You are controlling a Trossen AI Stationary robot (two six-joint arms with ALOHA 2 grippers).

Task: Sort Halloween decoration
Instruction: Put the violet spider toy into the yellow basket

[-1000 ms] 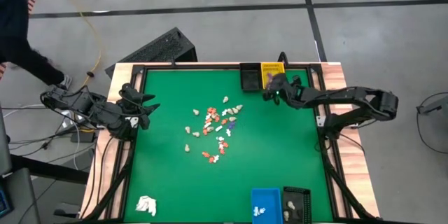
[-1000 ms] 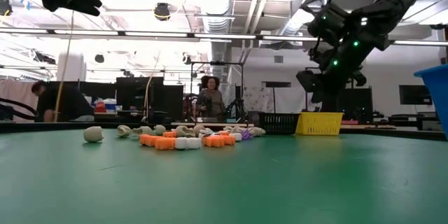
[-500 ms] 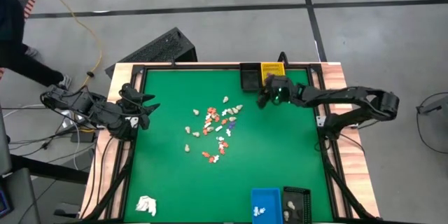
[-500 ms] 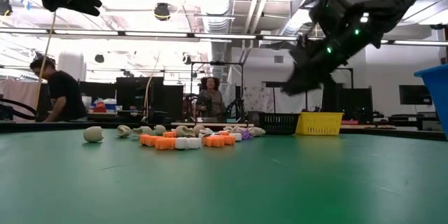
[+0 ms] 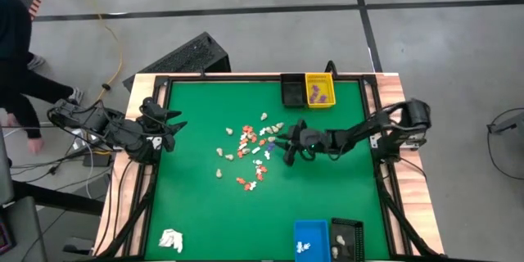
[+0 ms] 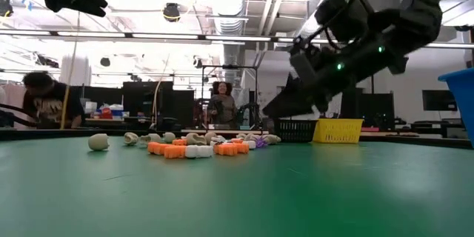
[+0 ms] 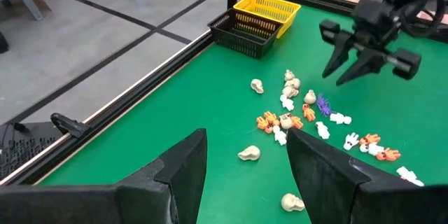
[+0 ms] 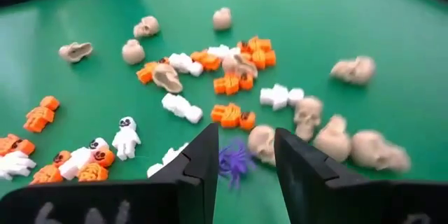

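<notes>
The Halloween decoration [image 5: 250,151] is a loose scatter of tiny orange, white, cream and purple pieces lying on the green mat mid-table, also seen in the low view [image 6: 196,147]. My right gripper [image 5: 285,147] hangs open just right of the scatter, slanting down toward it and clear of the mat in the low view [image 6: 275,107]. In its wrist view [image 8: 245,161] a purple spider [image 8: 234,159] shows in the gap between its fingers, with cream skulls [image 8: 329,136] beside it. My left gripper [image 5: 172,124] waits open at the table's left edge, raised [image 7: 245,161].
A yellow basket [image 5: 319,90] holding purple pieces and a black basket [image 5: 292,90] stand at the far edge. A blue bin [image 5: 309,237] and a black bin [image 5: 346,239] stand at the near edge. A white wadded lump [image 5: 170,240] lies at the near left corner.
My right gripper has swung away from the yellow basket at the far edge, toward the table's middle and the near-left, and come down beside the scatter. It has tipped from pointing steeply down to a shallow downward slant. The pieces lie as before.
</notes>
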